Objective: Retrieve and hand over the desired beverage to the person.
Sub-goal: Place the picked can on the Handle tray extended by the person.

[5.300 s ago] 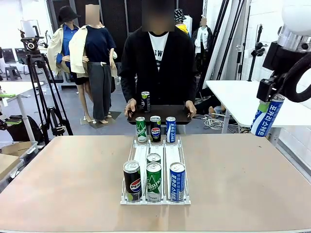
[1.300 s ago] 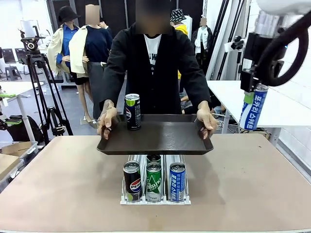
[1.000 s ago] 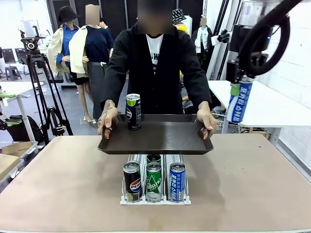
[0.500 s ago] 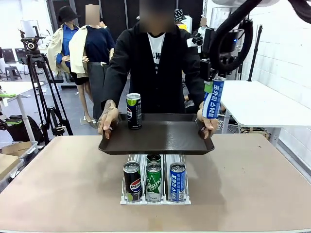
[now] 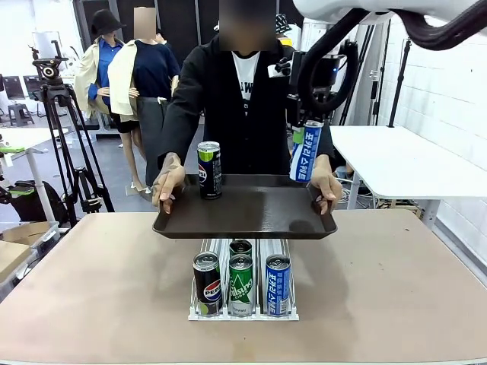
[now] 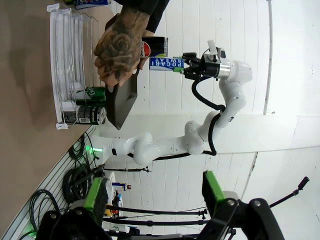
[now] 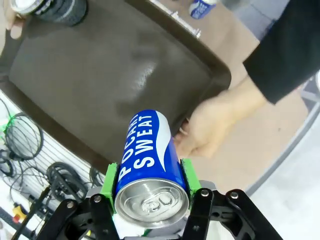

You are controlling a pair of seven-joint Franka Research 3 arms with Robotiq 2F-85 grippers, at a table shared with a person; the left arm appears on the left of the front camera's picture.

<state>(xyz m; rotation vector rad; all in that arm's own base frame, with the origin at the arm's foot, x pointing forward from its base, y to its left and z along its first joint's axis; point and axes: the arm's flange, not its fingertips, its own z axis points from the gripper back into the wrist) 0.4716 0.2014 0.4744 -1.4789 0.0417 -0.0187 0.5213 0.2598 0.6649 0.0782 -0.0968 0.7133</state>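
The person [image 5: 243, 91] in a black jacket stands across the table and holds a dark tray [image 5: 259, 207] level with both hands. A black Pepsi can [image 5: 209, 169] stands on the tray's left side. My right gripper [image 5: 307, 128] is shut on a blue Pocari Sweat can [image 5: 305, 152], which hangs slightly tilted over the tray's right end, near the person's hand [image 5: 327, 186]. In the right wrist view the blue can [image 7: 147, 150] sits between the green pads [image 7: 111, 181], above the tray [image 7: 100, 85]. My left gripper [image 6: 155, 192] is open and holds nothing.
A white rack [image 5: 199, 312] on the table holds a Pepsi can [image 5: 207, 283], a green can [image 5: 241, 285] and a blue can [image 5: 278, 285] at its front. A camera tripod [image 5: 57, 114] stands at the left and a white side table [image 5: 396, 160] at the right.
My right gripper has carried the blue can leftward, from well to the right of the tray to above its right end. The person has moved the tray forward toward me.
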